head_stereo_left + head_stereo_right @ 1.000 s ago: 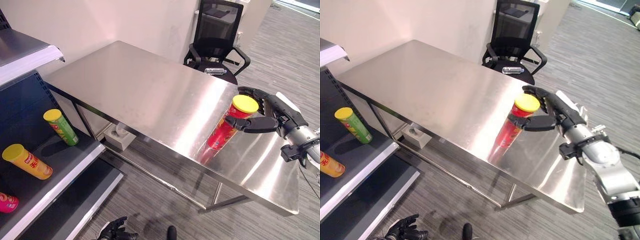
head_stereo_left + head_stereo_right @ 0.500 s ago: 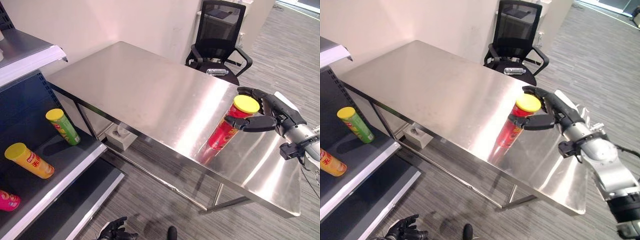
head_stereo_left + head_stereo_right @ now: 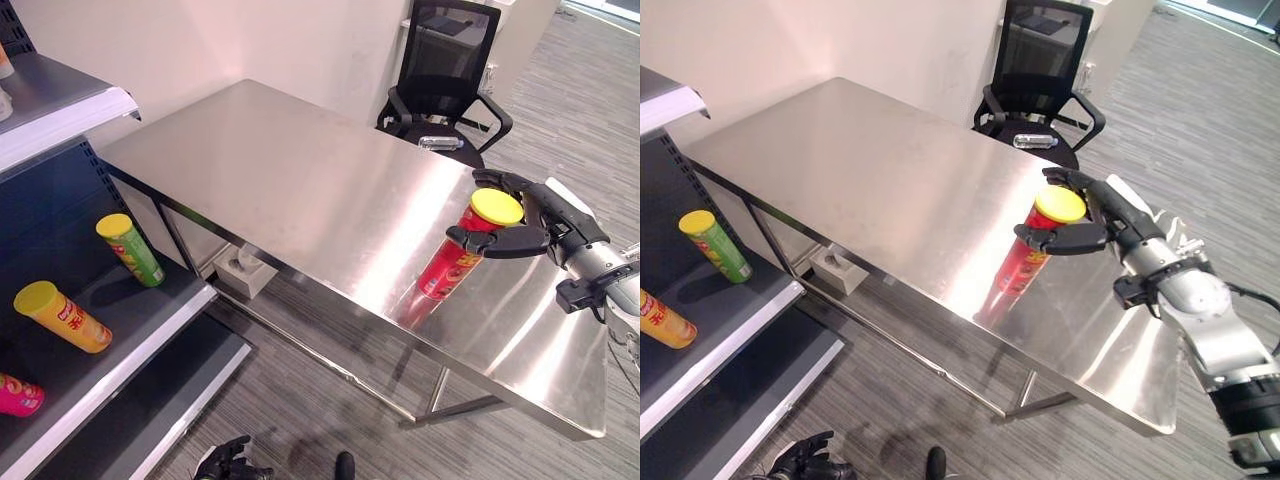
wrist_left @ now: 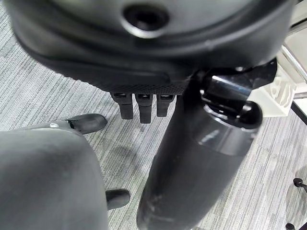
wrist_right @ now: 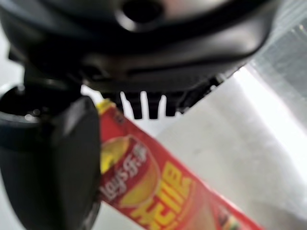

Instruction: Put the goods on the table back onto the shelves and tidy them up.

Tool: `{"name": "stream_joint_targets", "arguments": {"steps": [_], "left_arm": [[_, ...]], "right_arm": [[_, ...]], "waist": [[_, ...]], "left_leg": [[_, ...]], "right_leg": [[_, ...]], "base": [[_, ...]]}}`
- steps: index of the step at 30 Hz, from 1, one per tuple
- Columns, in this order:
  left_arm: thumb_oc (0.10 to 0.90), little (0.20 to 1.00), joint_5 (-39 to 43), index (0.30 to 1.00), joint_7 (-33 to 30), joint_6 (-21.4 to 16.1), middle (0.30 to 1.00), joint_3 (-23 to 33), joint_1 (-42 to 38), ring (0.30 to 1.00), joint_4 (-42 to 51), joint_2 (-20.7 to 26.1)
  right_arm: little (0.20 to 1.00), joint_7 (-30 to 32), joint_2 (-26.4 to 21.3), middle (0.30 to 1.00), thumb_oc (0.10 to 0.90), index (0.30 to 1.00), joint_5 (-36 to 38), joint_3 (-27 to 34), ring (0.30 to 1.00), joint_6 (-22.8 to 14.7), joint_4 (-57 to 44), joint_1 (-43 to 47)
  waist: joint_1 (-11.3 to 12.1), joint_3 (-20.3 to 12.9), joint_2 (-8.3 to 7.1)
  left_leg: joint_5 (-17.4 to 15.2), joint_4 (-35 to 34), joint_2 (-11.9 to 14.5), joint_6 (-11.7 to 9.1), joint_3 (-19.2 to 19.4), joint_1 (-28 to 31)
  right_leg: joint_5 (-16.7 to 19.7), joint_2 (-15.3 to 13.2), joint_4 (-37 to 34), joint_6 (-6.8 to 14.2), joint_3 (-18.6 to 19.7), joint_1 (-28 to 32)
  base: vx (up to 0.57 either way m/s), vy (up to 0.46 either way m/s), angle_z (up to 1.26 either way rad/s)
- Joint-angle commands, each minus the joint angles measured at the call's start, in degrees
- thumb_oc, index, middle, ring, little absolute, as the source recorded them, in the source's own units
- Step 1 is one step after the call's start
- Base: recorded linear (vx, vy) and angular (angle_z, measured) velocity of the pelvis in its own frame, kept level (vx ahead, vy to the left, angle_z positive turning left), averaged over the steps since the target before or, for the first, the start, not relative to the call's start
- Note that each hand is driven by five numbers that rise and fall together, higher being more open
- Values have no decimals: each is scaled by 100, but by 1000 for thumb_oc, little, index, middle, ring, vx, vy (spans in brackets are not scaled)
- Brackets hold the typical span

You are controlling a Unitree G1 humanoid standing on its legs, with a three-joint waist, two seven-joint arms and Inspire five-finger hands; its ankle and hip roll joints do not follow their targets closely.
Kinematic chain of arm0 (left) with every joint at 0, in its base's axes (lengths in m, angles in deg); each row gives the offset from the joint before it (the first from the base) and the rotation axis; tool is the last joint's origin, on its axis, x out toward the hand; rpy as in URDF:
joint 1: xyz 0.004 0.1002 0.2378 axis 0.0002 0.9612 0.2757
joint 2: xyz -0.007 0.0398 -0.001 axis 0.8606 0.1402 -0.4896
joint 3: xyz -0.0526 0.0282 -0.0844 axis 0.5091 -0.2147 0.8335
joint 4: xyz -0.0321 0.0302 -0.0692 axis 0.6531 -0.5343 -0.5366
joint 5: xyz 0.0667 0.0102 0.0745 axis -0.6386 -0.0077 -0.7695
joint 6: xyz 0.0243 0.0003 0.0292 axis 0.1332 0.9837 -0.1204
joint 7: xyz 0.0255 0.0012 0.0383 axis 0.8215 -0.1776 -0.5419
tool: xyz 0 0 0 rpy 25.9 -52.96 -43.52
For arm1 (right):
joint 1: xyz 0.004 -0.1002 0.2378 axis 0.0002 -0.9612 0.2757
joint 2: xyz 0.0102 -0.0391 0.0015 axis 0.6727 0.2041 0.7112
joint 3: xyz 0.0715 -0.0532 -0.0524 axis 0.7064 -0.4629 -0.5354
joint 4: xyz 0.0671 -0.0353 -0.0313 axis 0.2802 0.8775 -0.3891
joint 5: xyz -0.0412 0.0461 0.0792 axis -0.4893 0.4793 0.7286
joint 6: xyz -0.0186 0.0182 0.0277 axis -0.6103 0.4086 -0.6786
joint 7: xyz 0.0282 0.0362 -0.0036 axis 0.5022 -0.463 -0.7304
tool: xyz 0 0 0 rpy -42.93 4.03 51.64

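Red, yellow-lidded chip can (image 3: pixel 459 261) is standing on the steel table (image 3: pixel 300 190) near its right end, with the right hand (image 3: pixel 527 220) open around its top. Green (image 3: pixel 129 250), yellow (image 3: pixel 58 316) and pink (image 3: pixel 20 394) cans are resting on the shelf (image 3: pixel 120 340). The left hand (image 3: pixel 808 458) is hanging low, fingers curled.

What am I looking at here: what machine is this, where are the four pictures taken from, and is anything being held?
A humanoid robot stands before a steel table. Two pictures come from its head, looking down; two come from cameras on its wrists. Its right hand has thumb and fingers open round the top of a red chip can with a yellow lid, standing on the table. Its left hand hangs low by the floor. On the shelf lie green, yellow and pink cans. An office chair stands behind.
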Motion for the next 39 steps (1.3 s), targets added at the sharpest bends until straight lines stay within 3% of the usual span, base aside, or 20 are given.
{"name": "stream_joint_targets", "arguments": {"steps": [1,11,12,14,15,31,34,39], "left_arm": [[800,900,-3,900,17,-144,900,-219,-318,900,-163,138],[800,900,22,900,-9,-131,900,-194,-334,900,-198,152],[800,900,29,900,-20,-132,900,-201,-334,900,-200,147],[800,900,32,900,-24,-131,900,-200,-334,900,-199,146],[800,900,38,900,-31,-128,900,-194,-339,900,-201,146],[800,900,80,900,-90,-106,900,-81,-342,900,-127,138],[800,900,109,900,-112,-116,900,-21,-337,900,-74,173],[800,900,161,900,-175,-155,900,107,-363,900,63,241]], "right_arm": [[900,143,-495,900,800,900,197,-57,900,-258,268,1029],[900,203,-469,900,800,900,122,-185,900,-208,414,1202],[662,248,-401,662,642,662,78,-161,662,-203,441,1223],[448,280,-373,448,499,448,36,-150,448,-195,449,1235],[300,304,-340,300,400,300,24,-137,300,-201,458,1246],[300,584,35,300,400,300,-193,219,300,-306,236,1223],[300,689,176,300,400,300,-53,450,300,-453,-59,1204],[300,821,759,300,400,300,676,802,300,-1142,-1013,1659]], "waist": [[207,-162,-342],[243,-149,-363],[252,-145,-357],[258,-142,-355],[262,-139,-353],[311,-132,-282],[337,-146,-252],[583,-95,-115]], "left_leg": [[-5,17,56,-61,185,-42],[-5,17,55,-66,173,-53],[-7,17,53,-61,165,-50],[-6,17,52,-59,161,-50],[-6,17,52,-59,159,-51],[-4,17,48,-55,121,-11],[28,17,76,-81,95,0],[331,17,236,-281,-254,-148]], "right_leg": [[-589,-337,79,496,25,469],[-587,-342,79,498,-2,475],[-590,-343,79,493,-4,479],[-592,-343,79,491,-5,481],[-595,-344,79,491,-10,483],[-638,-333,79,465,-35,538],[-672,-313,79,438,-59,573],[-870,-121,79,247,-297,675]], "base": [[0,0,0],[0,0,0],[0,0,0],[0,0,0],[0,0,0],[-1,-1,1],[-21,-59,6],[-109,-176,23]]}}
